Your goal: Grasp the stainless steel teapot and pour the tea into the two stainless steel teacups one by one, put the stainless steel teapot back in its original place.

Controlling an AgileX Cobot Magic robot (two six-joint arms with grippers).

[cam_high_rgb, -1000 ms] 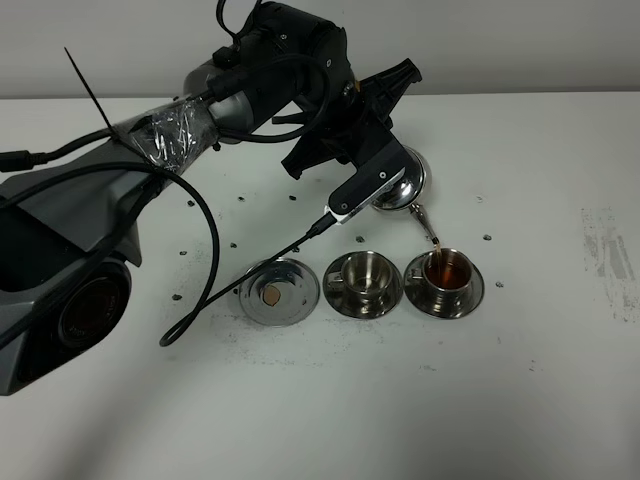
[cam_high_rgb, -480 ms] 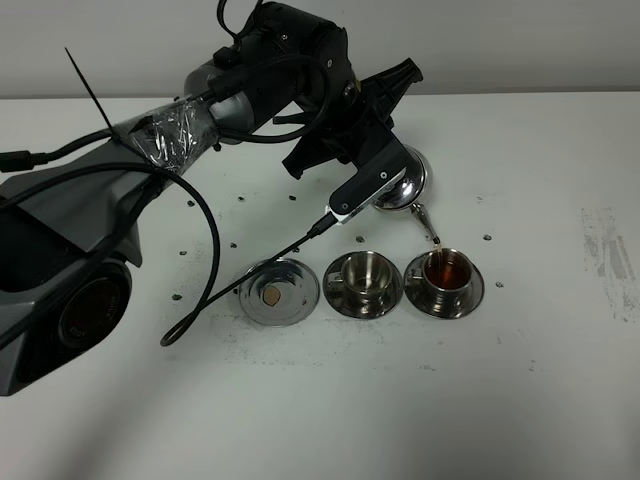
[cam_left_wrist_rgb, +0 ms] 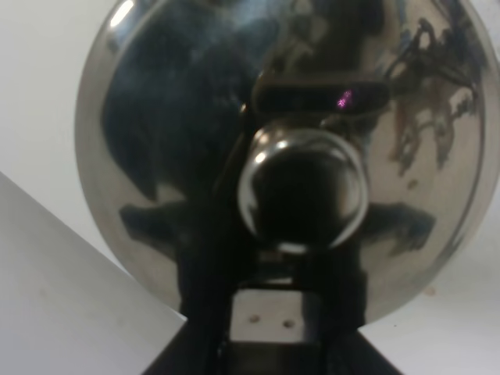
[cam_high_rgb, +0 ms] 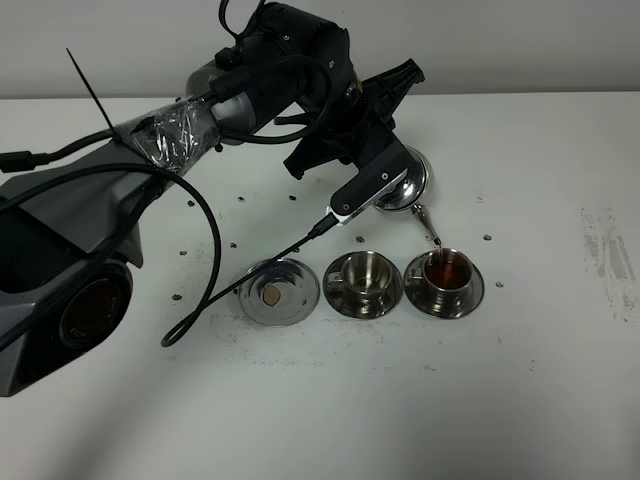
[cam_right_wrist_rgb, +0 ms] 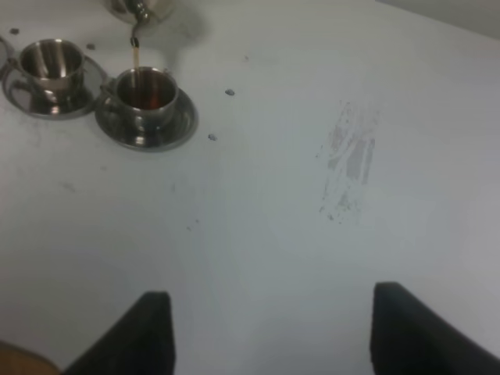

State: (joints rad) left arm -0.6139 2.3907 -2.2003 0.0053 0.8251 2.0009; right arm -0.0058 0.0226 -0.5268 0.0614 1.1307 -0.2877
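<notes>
a stainless steel teapot, pinched at its handle side by the left gripper, hangs tipped above a white table. its thin spout points down and towards the near right of the high view. the pot's long axis, handle to spout, runs on that same slant, from far left to near right. the spout's tip sits just over the far rim of the right-hand teacup. a thin stream of reddish-brown tea falls from it into that cup, which already holds dark liquid.

from the left wrist camera the pot's domed lid and round knob fill the picture. the claw's dark fingers are pressed together at the pot, though the point of contact is hidden.

there is one teapot and there are two teacups. the second teacup stands just left of the first and shows only bare steel inside. each cup sits on its own saucer, two in all. a single flat steel dish with a tan spot at its centre lies to the left of both, with nothing on it.

the right gripper hovers well apart over bare table, its two fingers spread wide around nothing. the pouring pot and both cups appear at the far edge of its view.
</notes>
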